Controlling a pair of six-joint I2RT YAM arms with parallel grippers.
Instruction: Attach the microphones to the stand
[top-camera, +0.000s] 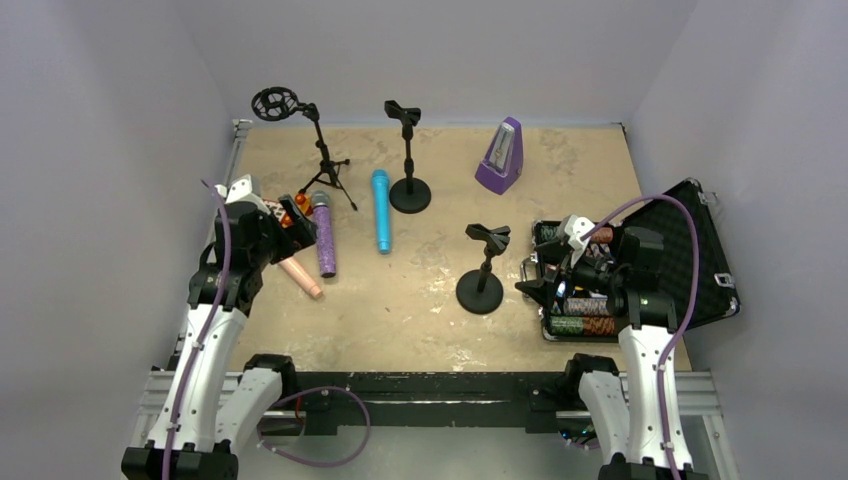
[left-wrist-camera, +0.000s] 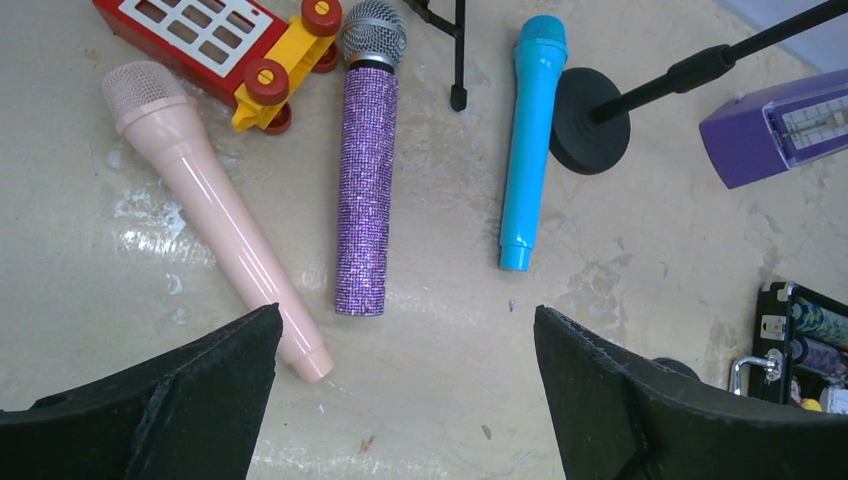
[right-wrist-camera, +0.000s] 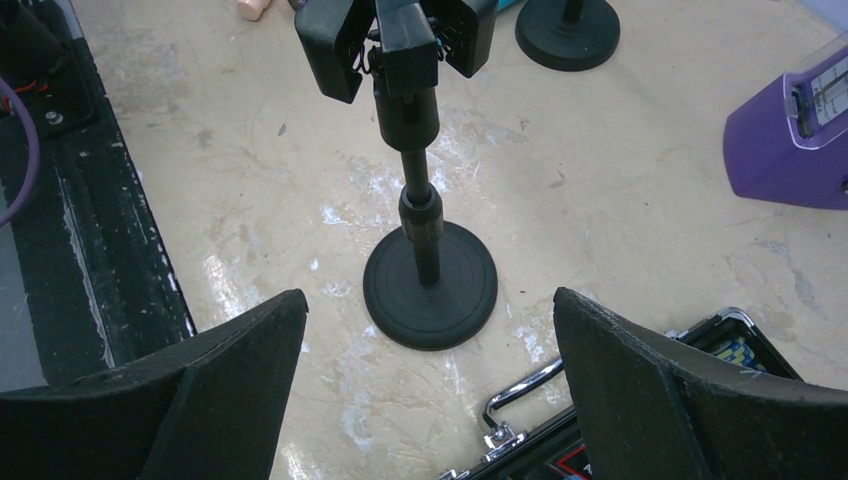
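Three microphones lie on the table at the left: a pale pink one, a glittery purple one with a grey mesh head and a sky-blue one. My left gripper is open and empty, hovering just near of the pink and purple microphones' tail ends. A tripod stand with a ring mount and a round-base clip stand stand at the back. A second round-base clip stand stands in front of my open, empty right gripper.
A purple pyramid metronome stands at the back right. An open black case with several items lies under the right arm. A red and yellow toy lies beside the microphone heads.
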